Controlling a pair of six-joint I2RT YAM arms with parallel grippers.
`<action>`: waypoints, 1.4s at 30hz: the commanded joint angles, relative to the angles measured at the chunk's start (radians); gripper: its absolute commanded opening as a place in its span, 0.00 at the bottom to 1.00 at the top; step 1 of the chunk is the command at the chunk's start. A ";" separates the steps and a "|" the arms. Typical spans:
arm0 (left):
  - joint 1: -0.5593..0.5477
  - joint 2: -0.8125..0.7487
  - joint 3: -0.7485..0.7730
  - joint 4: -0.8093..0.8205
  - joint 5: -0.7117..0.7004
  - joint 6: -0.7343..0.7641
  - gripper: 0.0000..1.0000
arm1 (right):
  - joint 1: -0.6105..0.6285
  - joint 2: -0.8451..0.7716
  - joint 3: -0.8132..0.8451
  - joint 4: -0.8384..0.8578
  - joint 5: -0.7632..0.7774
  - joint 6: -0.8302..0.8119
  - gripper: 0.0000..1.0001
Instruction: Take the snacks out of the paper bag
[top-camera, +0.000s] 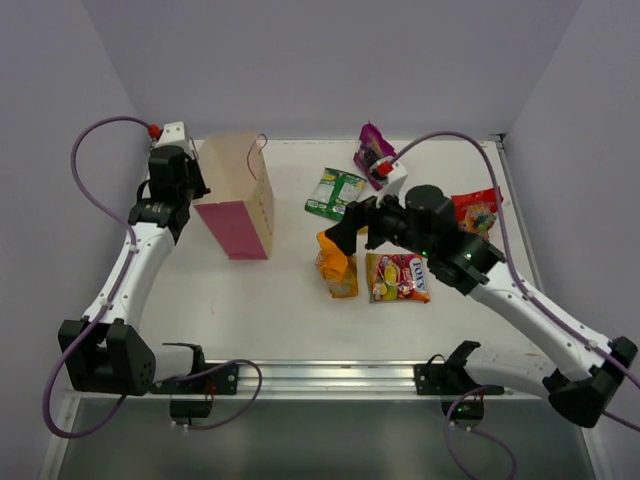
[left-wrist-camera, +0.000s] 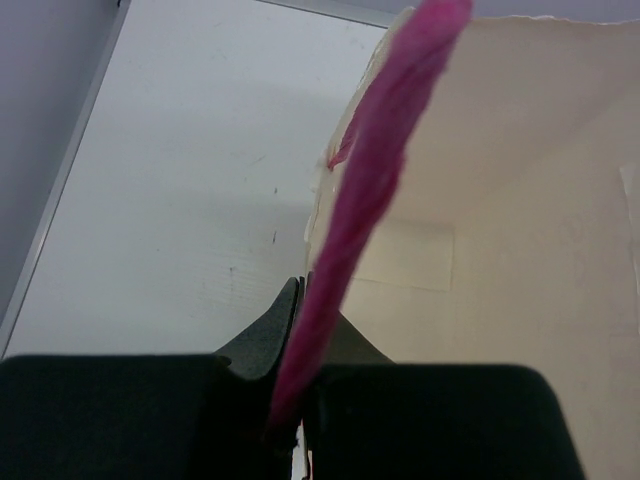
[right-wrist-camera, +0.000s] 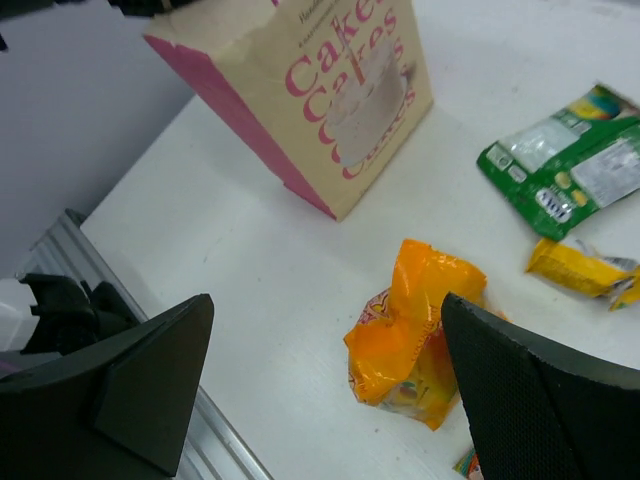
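Right pincer (right-wrist-camera: 330, 372) splayed above orange packet (right-wrist-camera: 415, 330), green packet (right-wrist-camera: 565, 160) beside, paper bag (right-wrist-camera: 330, 90) beyond

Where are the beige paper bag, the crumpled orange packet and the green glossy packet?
beige paper bag (right-wrist-camera: 330, 115): right wrist view, lettered front face.
crumpled orange packet (right-wrist-camera: 415, 325): right wrist view, its middle.
green glossy packet (top-camera: 335, 192): top external view, its middle.

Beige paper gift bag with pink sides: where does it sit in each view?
Top external: beige paper bag upright, left of centre.
Left wrist: bag fills right half, inside showing; left gripper shut on its pink edge.
Right wrist: bag top centre, "Cakes" lettering facing.
Shared landmark: white table.
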 joint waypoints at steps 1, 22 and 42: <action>0.026 0.018 0.069 0.070 0.018 -0.002 0.00 | 0.001 -0.103 0.042 -0.088 0.097 -0.040 0.99; 0.027 -0.184 0.354 -0.265 0.089 0.044 1.00 | 0.003 -0.485 0.189 -0.232 0.723 -0.176 0.99; -0.097 -0.630 0.318 -0.370 -0.126 0.124 1.00 | 0.001 -0.806 0.174 -0.202 0.837 -0.387 0.99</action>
